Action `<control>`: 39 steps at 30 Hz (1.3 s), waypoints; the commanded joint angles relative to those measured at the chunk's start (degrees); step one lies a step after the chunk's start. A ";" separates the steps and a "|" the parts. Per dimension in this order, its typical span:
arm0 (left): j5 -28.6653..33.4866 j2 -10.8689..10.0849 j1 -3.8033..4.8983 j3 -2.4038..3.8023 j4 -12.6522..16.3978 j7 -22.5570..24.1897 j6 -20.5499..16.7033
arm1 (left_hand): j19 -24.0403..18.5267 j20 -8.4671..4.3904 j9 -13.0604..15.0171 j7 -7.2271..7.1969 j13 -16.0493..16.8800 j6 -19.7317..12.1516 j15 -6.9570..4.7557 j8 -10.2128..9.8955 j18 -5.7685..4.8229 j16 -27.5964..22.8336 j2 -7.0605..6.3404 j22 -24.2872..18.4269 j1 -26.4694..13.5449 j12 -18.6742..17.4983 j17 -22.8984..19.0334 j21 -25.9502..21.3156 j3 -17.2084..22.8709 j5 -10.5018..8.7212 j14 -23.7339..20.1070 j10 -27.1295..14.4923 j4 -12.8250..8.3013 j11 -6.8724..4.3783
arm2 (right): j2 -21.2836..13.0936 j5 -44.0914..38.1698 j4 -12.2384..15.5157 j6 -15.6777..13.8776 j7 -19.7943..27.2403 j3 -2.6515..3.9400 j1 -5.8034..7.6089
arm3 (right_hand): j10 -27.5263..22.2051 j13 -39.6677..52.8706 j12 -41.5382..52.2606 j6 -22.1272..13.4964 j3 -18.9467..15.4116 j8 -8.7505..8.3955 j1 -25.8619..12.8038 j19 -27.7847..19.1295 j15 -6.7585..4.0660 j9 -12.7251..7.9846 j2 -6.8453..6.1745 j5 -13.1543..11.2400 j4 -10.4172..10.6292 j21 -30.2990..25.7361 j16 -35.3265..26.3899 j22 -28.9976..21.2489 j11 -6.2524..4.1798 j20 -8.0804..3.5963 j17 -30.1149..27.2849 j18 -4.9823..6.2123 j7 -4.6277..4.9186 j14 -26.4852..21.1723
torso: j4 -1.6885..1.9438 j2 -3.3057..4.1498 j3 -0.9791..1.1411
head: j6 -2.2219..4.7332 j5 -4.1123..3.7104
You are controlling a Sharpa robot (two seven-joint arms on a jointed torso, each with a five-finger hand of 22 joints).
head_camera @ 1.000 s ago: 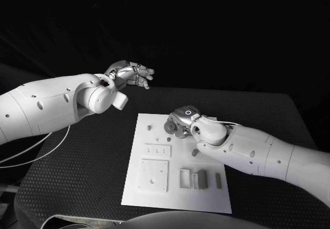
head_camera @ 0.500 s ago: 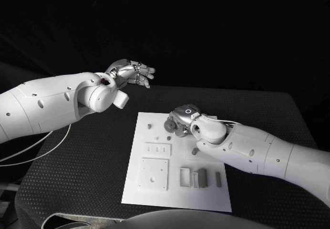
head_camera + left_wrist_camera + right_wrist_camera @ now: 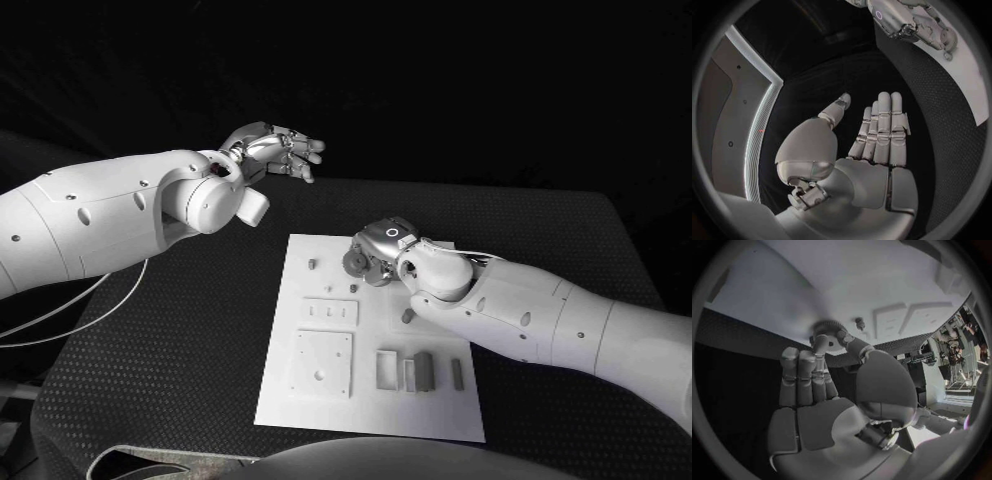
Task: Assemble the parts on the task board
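Note:
The white task board [image 3: 289,400] lies in the middle of the black table. My right hand [image 3: 381,252] hovers over the board's far edge and pinches a round toothed disc [image 3: 355,264] between thumb and a finger; the right wrist view shows the disc [image 3: 825,333] held just above the board [image 3: 879,280]. A small peg [image 3: 313,265] stands on the board close to the disc, also seen as the peg [image 3: 859,323]. My left hand [image 3: 277,151] is raised beyond the board's far left corner, fingers spread and empty, as the left hand [image 3: 873,135] confirms.
On the board lie a slotted plate [image 3: 330,313], a square plate [image 3: 323,366] and upright blocks [image 3: 388,370] near the front. The left wrist view shows my right hand [image 3: 907,22] over the board [image 3: 967,75]. Black table mat [image 3: 159,340] surrounds the board.

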 commanded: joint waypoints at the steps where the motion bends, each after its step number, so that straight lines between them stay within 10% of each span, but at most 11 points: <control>1: -0.20 0.16 0.07 0.03 0.05 0.30 0.85 | -0.01 -0.37 -0.08 0.46 0.08 -0.37 -0.05 -0.24 0.91 0.35 -0.36 0.09 -0.13 -0.34 0.02 -0.39 -0.49 -0.17 -0.38 -0.50 0.00 0.09 | 0.16 -0.20 0.11 -0.05 0.39 -0.06 -0.14 | 0.21 -0.09 0.32 0.87 0.03 0.56 0.06 -0.24 -0.59 0.49 0.81 0.10 -0.52 0.05 0.34 0.12 -0.55 -0.21 0.02 2.61 -0.12 0.05 | -0.03 -0.07 -0.02 | 0.00 -0.03; 39: -0.20 0.59 0.07 0.03 -0.17 -0.09 1.01 | 0.01 -0.39 -0.11 0.49 0.09 -0.46 -0.04 -0.26 0.87 0.34 -0.42 0.10 -0.17 -0.41 0.00 -0.50 -0.52 -0.19 -0.42 -0.59 0.00 0.11 | 0.45 -1.02 0.18 -0.71 -1.12 -0.04 -0.09 | 0.16 -0.48 0.08 0.27 -0.08 0.55 -0.80 -0.23 -0.68 1.52 0.57 0.10 -0.91 -0.13 0.14 0.11 -0.57 -0.20 -0.22 2.61 -0.13 -0.02 | 0.13 -0.03 -0.06 | 0.15 -0.06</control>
